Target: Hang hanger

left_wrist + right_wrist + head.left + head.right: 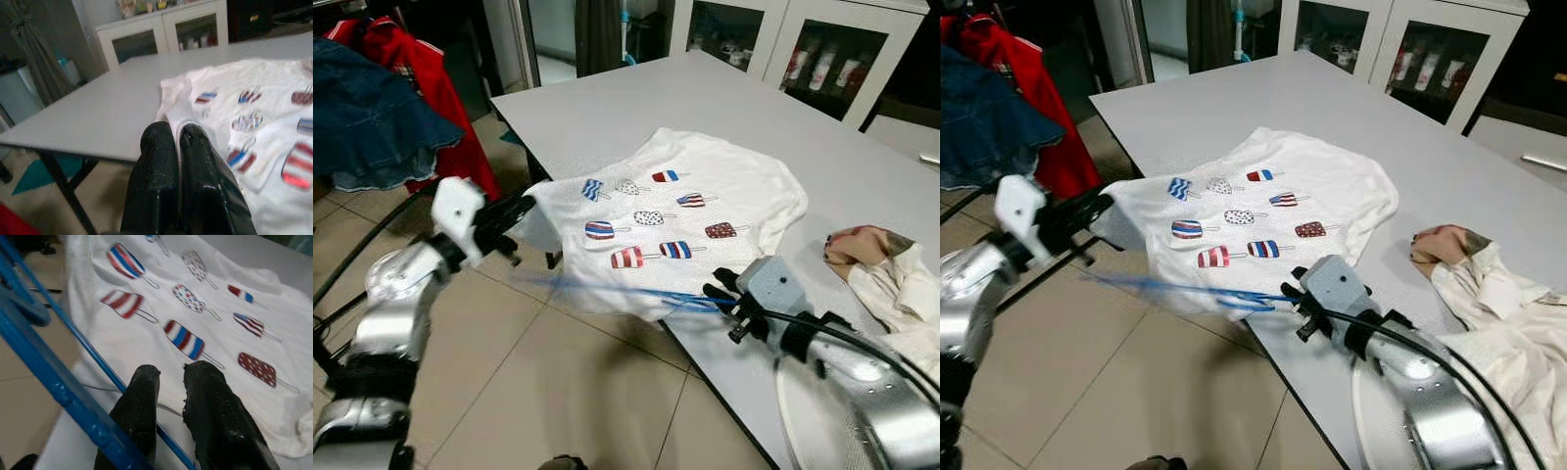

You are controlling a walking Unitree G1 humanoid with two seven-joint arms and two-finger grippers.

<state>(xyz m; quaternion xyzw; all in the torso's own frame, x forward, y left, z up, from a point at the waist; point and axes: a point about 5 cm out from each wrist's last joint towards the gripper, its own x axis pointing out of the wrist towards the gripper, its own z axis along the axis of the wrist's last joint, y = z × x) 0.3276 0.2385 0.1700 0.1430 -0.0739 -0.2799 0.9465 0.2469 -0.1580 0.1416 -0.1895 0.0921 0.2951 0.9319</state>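
The left pincer is clamped on the white shirt's edge at 9 o'clock on the bench. The right pincer grips the blue hanger at the shirt's 6 o'clock hem. The robot should keep the fabric lifted taut and feed the hanger in level

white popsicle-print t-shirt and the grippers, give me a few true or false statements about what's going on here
1. The white popsicle-print t-shirt lies on the grey table. True.
2. The left gripper is open, clear of the cloth. False: it is shut on the shirt's edge.
3. The thin blue plastic hanger is at the right gripper. True.
4. The hanger is red. False: it is blue.
5. A crumpled beige garment lies on the table on the robot's right. True.
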